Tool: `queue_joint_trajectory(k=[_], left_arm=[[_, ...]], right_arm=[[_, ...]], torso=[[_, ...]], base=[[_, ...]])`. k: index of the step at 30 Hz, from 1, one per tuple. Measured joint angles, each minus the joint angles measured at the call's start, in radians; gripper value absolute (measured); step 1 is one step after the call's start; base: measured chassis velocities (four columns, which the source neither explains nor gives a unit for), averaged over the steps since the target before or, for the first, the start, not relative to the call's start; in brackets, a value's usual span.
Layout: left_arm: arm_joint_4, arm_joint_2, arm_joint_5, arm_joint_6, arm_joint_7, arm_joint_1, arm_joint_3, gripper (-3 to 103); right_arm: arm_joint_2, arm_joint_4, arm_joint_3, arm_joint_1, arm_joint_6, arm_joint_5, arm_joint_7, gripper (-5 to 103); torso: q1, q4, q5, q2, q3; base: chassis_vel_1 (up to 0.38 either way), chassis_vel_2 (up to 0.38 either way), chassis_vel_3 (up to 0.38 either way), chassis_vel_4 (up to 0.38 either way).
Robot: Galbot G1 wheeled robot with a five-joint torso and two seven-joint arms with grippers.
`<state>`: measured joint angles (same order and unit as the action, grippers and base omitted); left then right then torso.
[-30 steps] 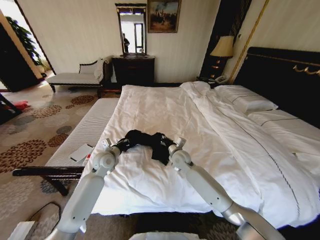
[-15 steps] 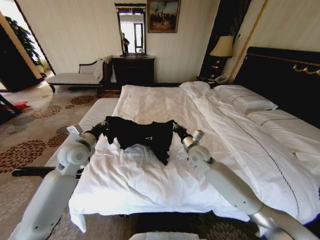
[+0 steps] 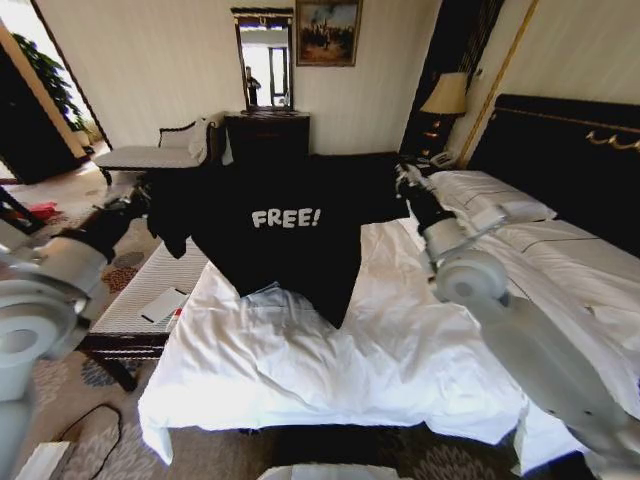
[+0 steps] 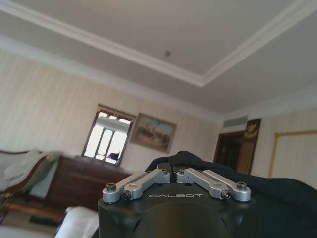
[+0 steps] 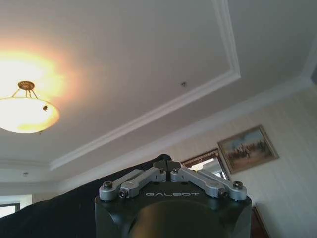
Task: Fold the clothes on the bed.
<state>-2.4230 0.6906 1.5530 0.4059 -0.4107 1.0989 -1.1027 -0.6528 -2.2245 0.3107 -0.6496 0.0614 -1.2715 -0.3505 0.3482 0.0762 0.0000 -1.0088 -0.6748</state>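
both arms raised above the bed point(image 3: 330, 350), black t-shirt point(image 3: 285, 235) stretched between them in the air, "free!" lettering facing the robot, hem hanging just over the sheets. left pincer point(image 3: 140, 200) clenched on the shirt's left shoulder edge, off the bed's left side; right pincer point(image 3: 403, 178) clenched on the other shoulder, toward the headboard point(image 3: 560, 160). judgement: held wide and high so the cloth hangs flat, creases dropped out, ready for laying down and folding.

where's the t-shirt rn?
Head view: the black T-shirt hangs spread in the air above the white bed, held between the left gripper and the right gripper, its FREE! lettering facing the camera.
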Motion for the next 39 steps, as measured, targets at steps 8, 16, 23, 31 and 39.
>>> queue_joint_trajectory(k=[8, 16, 23, 31, 39], left_arm=[[-0.077, -0.026, 0.151, -0.024, 0.023, 0.04, -0.19, 0], [-0.085, -0.077, 0.274, -0.004, 0.019, 0.079, -0.231, 0], [-0.072, -0.066, 0.09, 0.081, -0.037, 0.144, -0.002, 0], [0.025, -0.063, -0.032, 0.123, -0.049, 0.096, 0.236, 0], [0.134, -0.028, -0.171, 0.123, -0.03, 0.061, 0.364, 0]], right_arm=[[0.103, -0.113, 0.125, -0.02, 0.013, -0.084, -0.014, 0], [0.224, -0.286, 0.385, -0.23, -0.124, -0.241, -0.221, 0], [0.169, -0.285, 0.274, -0.291, -0.267, -0.202, -0.365, 0], [0.114, -0.133, 0.087, -0.27, -0.291, -0.109, -0.31, 0], [0.023, 0.029, -0.13, -0.147, -0.276, 0.005, -0.234, 0]], torso=[[0.0, -0.0013, -0.0003, 0.0, 0.0], [0.0, -0.0003, 0.0003, 0.0, 0.0], [0.0, -0.0012, 0.0, 0.0, 0.0], [0.0, -0.0008, 0.0001, 0.0, 0.0], [0.0, -0.0009, 0.0002, 0.0, 0.0]], base=[[0.0, 0.0, 0.0, 0.0], [0.0, 0.0, 0.0, 0.0], [0.0, 0.0, 0.0, 0.0], [0.0, 0.0, 0.0, 0.0], [0.0, 0.0, 0.0, 0.0]])
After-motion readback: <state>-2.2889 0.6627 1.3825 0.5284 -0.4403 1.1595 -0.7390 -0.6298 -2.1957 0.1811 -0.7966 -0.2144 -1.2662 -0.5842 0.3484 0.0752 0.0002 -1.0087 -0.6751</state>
